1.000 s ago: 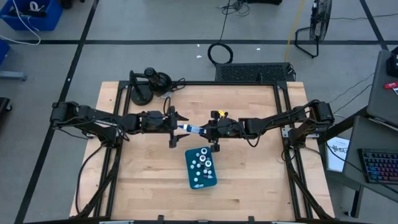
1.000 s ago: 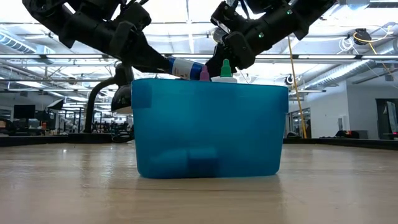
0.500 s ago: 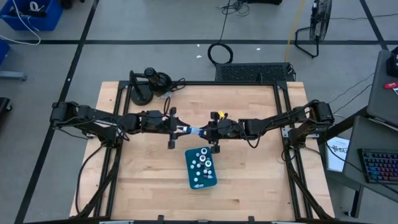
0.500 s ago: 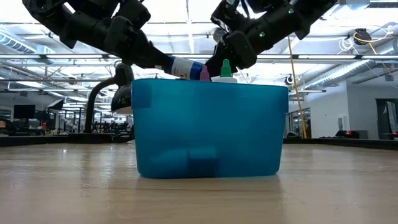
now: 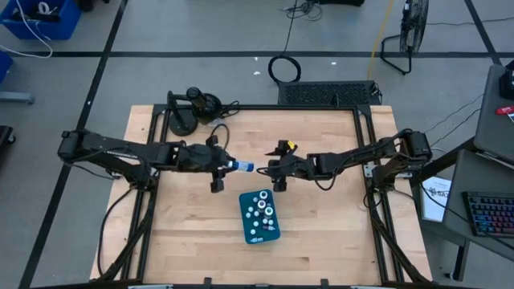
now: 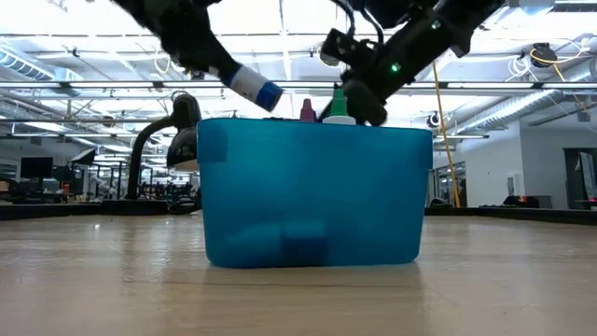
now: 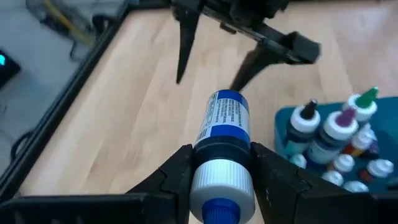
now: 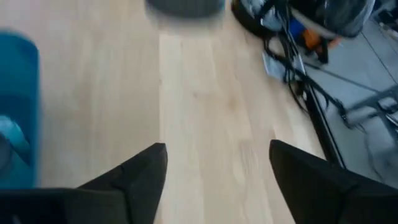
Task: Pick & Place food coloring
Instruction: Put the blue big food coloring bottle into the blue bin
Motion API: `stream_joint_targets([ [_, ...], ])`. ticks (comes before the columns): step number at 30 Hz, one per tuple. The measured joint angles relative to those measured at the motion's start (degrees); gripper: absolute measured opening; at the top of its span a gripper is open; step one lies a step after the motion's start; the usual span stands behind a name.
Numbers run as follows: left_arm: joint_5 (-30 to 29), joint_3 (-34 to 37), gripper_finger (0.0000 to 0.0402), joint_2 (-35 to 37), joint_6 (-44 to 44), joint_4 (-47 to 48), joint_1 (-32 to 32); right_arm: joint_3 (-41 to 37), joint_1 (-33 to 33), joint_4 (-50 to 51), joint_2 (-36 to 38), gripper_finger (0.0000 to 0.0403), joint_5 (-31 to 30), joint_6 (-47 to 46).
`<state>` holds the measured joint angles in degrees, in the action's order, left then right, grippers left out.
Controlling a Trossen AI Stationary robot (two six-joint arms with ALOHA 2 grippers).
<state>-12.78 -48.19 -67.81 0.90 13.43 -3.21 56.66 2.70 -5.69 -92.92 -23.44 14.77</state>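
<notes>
Holding 1 food coloring bottle (image 7: 222,134) lengthwise between its 2 fingers, the left gripper (image 5: 218,167) hangs over the table's (image 5: 321,241) middle.
The fingers pinch the bottle's dark blue end, just past the white cap (body sticking out ahead). The right gripper (image 5: 277,167), jaws spread and holding nothing, hovers just beside. More bottles (image 5: 259,213) stand in the teal tray (image 5: 248,230) nearer the front edge.

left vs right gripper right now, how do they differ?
The left gripper is shut on a blue-labelled bottle; the right gripper is open and holds nothing. In the high view the left gripper sits farther from the teal tray than the right. Both hang above the table.
</notes>
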Motion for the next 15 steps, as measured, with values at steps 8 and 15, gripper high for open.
stream_joint_targets([
  [8,-2.3,-19.7,0.0135,-9.2,9.2,26.8,-6.0,-0.1,0.0,10.2,0.3,0.0287,-10.2,2.8],
  [15,1.1,-33.9,0.0135,-23.6,16.1,44.5,-7.8,-2.9,-1.3,10.3,4.5,0.0277,-21.9,5.5],
])
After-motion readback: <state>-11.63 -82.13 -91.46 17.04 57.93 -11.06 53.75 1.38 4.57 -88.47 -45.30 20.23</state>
